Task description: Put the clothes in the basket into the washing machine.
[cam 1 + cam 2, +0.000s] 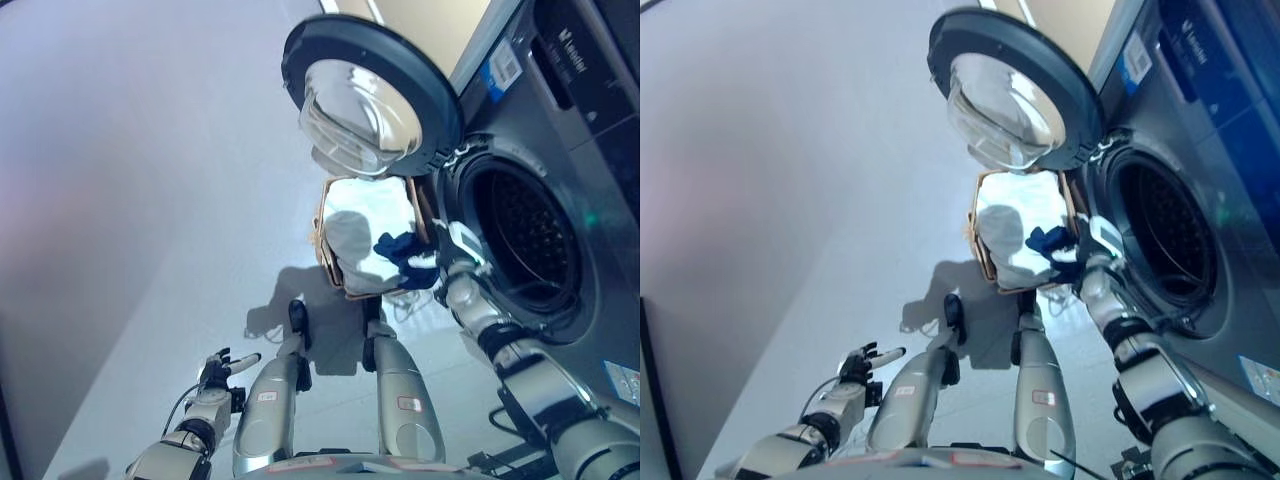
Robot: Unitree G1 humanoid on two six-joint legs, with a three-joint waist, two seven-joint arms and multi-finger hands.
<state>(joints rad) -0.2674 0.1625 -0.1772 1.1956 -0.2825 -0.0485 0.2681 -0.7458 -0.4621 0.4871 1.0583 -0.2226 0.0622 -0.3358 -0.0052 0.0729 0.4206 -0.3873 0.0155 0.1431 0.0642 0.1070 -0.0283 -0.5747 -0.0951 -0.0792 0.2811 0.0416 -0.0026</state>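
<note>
The washing machine [560, 130] stands at the right with its round door [368, 95] swung fully open to the left, the glass bowl facing out and the dark drum [525, 245] exposed. The door overhangs the far end of the wicker basket [330, 265], which sits on the floor just beside the machine's front, under the drum's rim. White clothes [365, 225] fill the basket. The right hand [440, 262] is at the basket's near right edge, fingers curled on a dark blue garment [400, 250] lifted just above the white pile, close to the drum's lip. The left hand [225, 368] hangs low at the left, well apart, fingers relaxed and spread, holding nothing. The pale smooth floor [150, 200] lies open to the left of the basket.
</note>
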